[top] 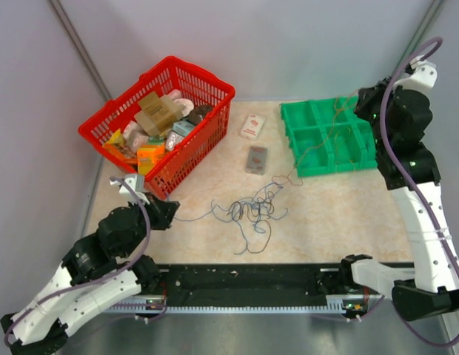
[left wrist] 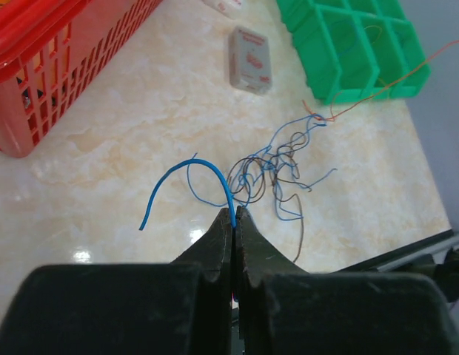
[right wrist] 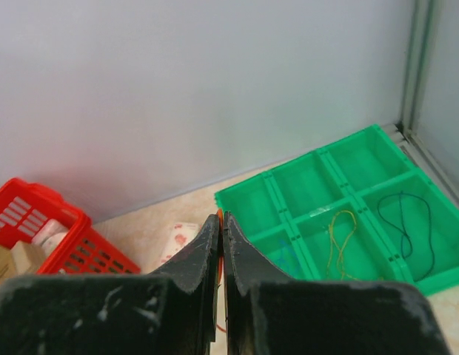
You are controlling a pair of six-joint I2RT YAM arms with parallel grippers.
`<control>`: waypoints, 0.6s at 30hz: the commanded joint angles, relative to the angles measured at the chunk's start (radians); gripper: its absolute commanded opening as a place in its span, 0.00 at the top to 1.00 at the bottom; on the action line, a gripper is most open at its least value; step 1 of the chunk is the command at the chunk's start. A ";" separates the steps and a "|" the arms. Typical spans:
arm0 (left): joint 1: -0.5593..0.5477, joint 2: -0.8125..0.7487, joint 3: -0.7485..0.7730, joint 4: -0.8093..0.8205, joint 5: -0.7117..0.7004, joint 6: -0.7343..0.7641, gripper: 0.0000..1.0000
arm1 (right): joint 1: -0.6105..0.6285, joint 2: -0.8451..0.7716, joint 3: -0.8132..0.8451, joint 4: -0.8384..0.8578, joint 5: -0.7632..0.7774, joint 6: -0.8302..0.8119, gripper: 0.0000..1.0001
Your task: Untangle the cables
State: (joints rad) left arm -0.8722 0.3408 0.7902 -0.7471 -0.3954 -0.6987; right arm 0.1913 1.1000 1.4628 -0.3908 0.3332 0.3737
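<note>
Cables (left wrist: 277, 174) just ahead of left tool (left wrist: 235, 214) (blue strand (left wrist: 200, 161) pinched).

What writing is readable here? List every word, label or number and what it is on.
No text is legible.
Grey box: red print on top, too blurred to read.
White and red packet: markings too small to read.
Packages in the red basket: print too small to read.
</note>
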 commanded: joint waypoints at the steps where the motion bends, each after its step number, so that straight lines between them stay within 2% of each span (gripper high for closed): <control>1: -0.002 0.078 0.081 -0.023 -0.092 0.054 1.00 | -0.006 -0.043 0.083 0.065 -0.190 -0.062 1.00; 5: -0.002 0.116 0.312 0.055 -0.074 0.184 1.00 | -0.006 -0.035 0.107 0.066 -0.221 -0.072 1.00; 7: -0.002 0.179 0.470 0.112 -0.027 0.263 1.00 | -0.006 -0.049 0.052 0.098 -0.326 -0.001 1.00; 9: -0.002 0.268 0.625 0.146 0.071 0.310 1.00 | -0.001 -0.064 -0.049 0.188 -0.519 0.088 1.00; 11: -0.002 0.370 0.757 0.181 0.168 0.341 1.00 | 0.058 -0.066 -0.162 0.231 -0.614 0.129 1.00; 15: -0.002 0.539 0.999 0.224 0.271 0.412 1.00 | 0.245 -0.055 -0.333 0.195 -0.568 0.038 1.00; 18: -0.002 0.636 1.142 0.245 0.322 0.446 1.00 | 0.315 -0.054 -0.487 0.219 -0.517 0.036 1.00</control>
State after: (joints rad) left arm -0.8722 0.8383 1.8053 -0.5606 -0.2016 -0.3477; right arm 0.4274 1.0355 1.1225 -0.1936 -0.1749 0.4263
